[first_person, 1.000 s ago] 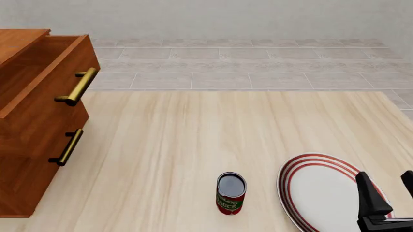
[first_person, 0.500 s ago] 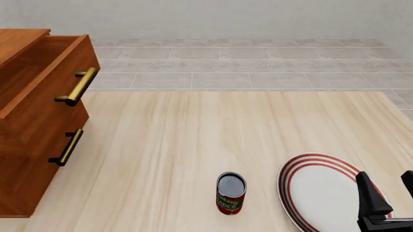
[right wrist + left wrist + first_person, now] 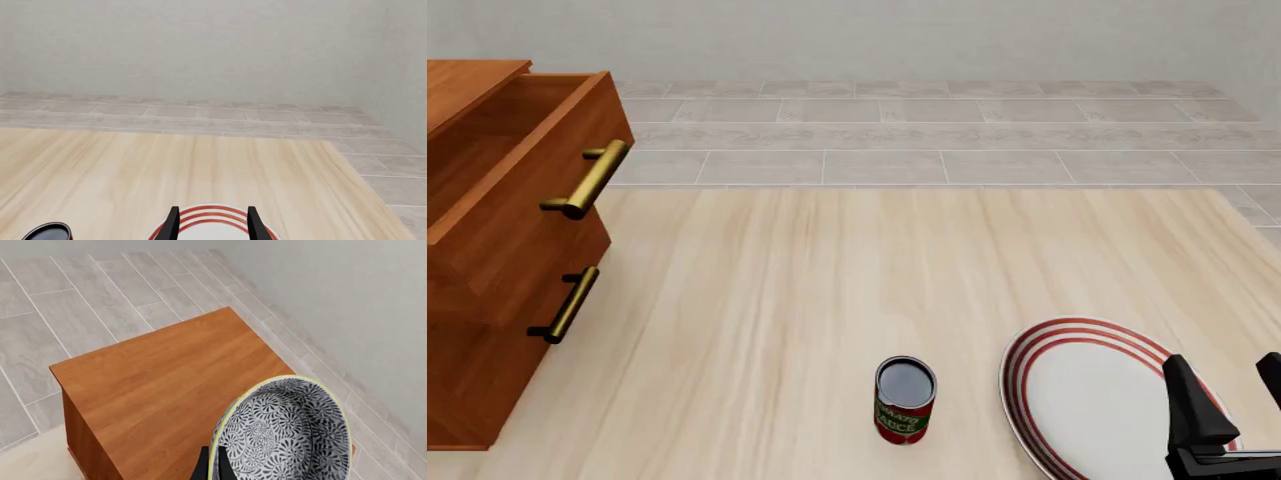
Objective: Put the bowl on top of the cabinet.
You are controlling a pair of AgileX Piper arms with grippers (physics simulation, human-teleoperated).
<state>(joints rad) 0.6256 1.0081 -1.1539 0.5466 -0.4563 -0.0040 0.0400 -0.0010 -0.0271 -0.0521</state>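
In the left wrist view the black-and-white patterned bowl hangs tilted above the flat wooden top of the cabinet. My left gripper is shut on the bowl's yellowish rim, with only its dark fingertips showing. In the front view the cabinet stands at the table's left, its top drawer pulled open; the bowl and the left gripper are out of that view. My right gripper stands open at the near right, low over the plate, with nothing between its fingers.
A white plate with red rings lies at the near right of the table. A tomato sauce can stands upright to its left. Brass handles stick out from the cabinet's drawers. Tiled floor and a wall lie beyond.
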